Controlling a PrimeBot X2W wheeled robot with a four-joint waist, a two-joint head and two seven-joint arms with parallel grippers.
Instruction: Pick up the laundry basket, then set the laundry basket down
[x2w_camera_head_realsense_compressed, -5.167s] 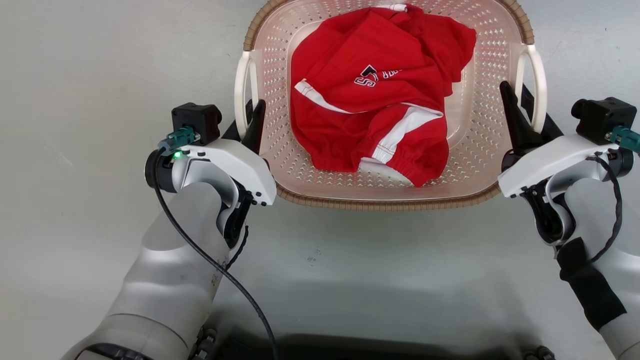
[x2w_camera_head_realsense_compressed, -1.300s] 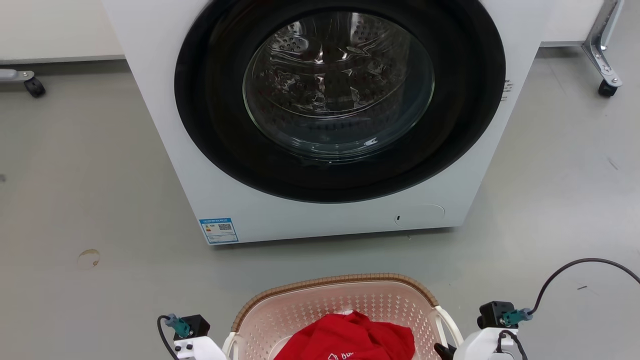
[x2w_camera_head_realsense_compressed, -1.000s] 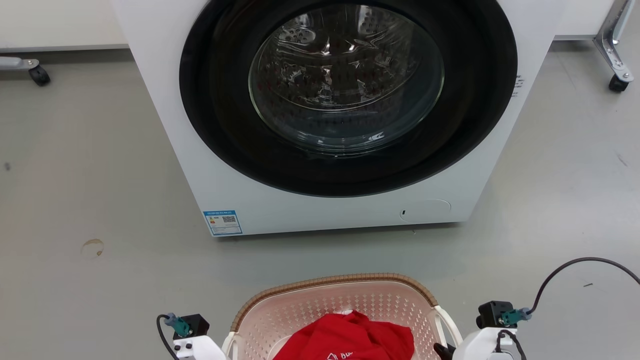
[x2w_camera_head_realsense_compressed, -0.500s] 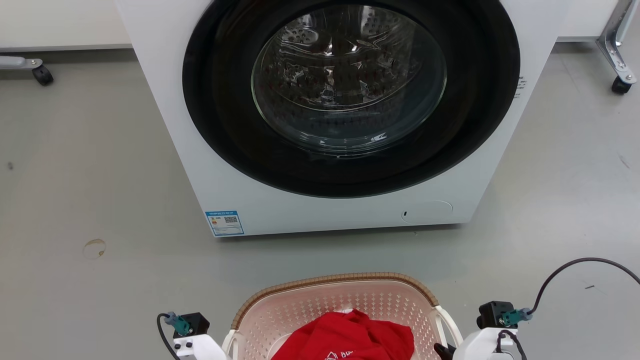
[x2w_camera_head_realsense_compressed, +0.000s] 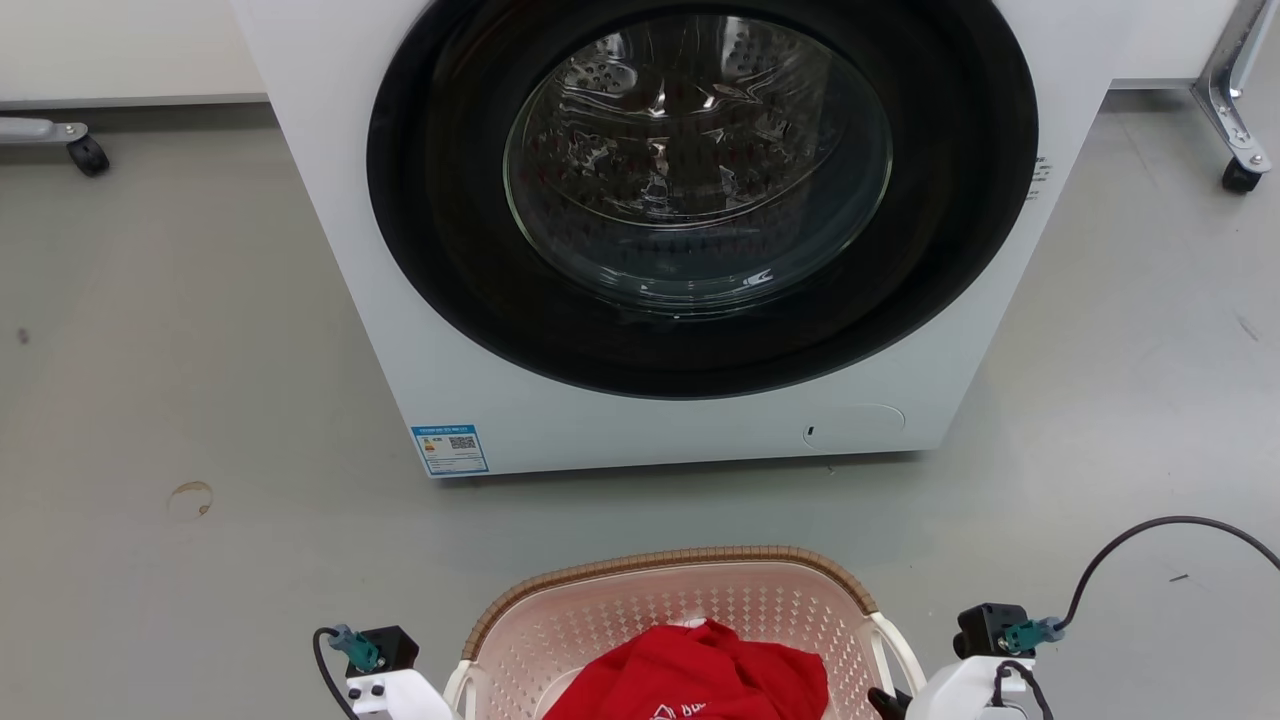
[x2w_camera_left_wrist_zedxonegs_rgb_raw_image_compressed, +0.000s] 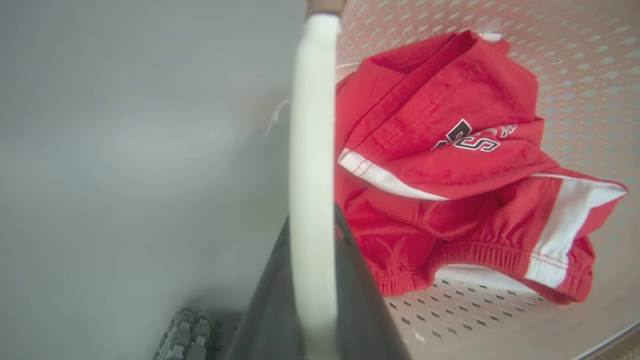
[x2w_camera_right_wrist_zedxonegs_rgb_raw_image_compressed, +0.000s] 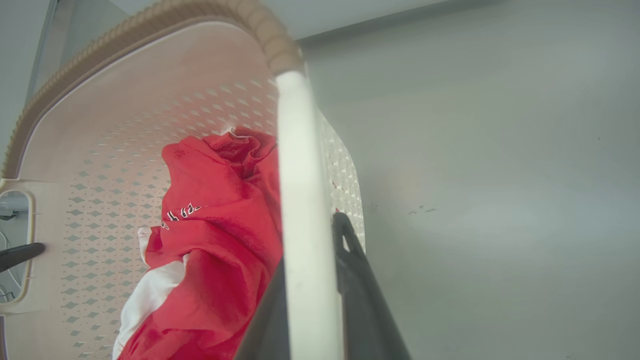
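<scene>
**Basket carried at the washer, set-down next**

Step in hand: carry phase, by my read. The laundry basket sits at the near bottom edge of the head view, between the two arms, just short of the washing machine. It is off the floor.

Left claw: closed down narrow on the white left handle, one dark finger each side of the bar. Right claw: same, clamped on the white right handle. Both grips look centred on the bars.

Inside the basket: a crumpled red garment with white stripes.

Next move, as a guess: lower both arms evenly so the basket lands flat on the floor in front of the washer, then open both claws and back off the handles. Uneven lowering could tip it.

Writing: garment print partly readable, looks like "S" plus more letters, folded over. Washer has a small blue label with a QR code at the lower left, text too small to read.
</scene>
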